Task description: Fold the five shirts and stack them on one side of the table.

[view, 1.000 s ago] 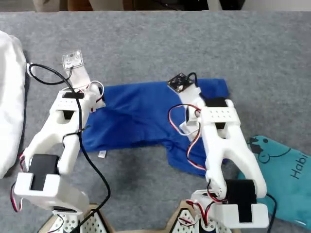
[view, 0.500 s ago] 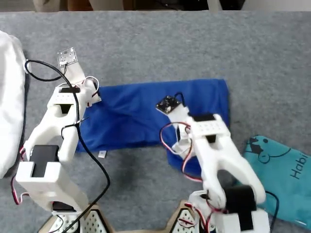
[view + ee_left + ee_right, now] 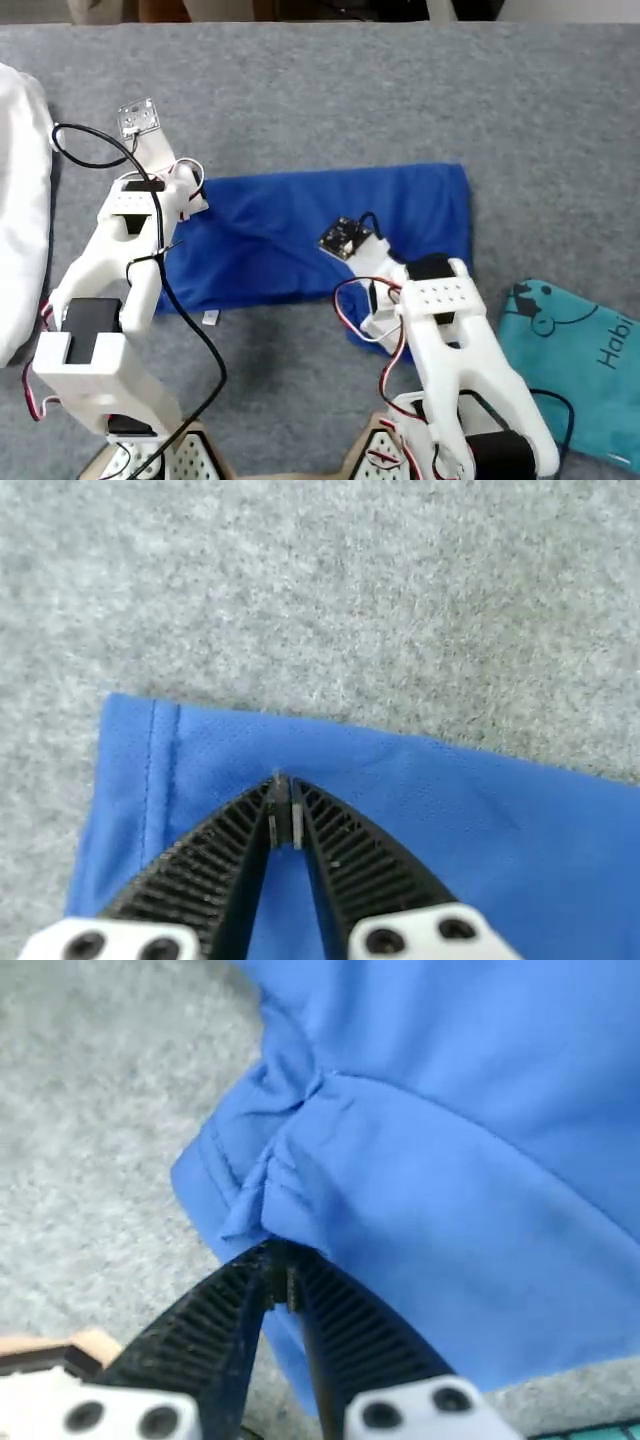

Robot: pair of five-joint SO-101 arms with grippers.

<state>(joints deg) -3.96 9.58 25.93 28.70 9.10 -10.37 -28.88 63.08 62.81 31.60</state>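
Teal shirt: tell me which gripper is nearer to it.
Right. The right gripper is at the blue shirt's corner closest to the teal shirt; the left gripper is at the blue shirt's opposite end.

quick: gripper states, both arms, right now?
Left gripper: closed, tips on the blue shirt near its edge; cannot tell whether it pinches cloth.
Right gripper: closed on a bunched fold of the blue shirt.

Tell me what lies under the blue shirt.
The grey table covering shows around the blue shirt, so it lies on that. Anything beneath its folded layers is covered. The right gripper pinches a bunched edge.
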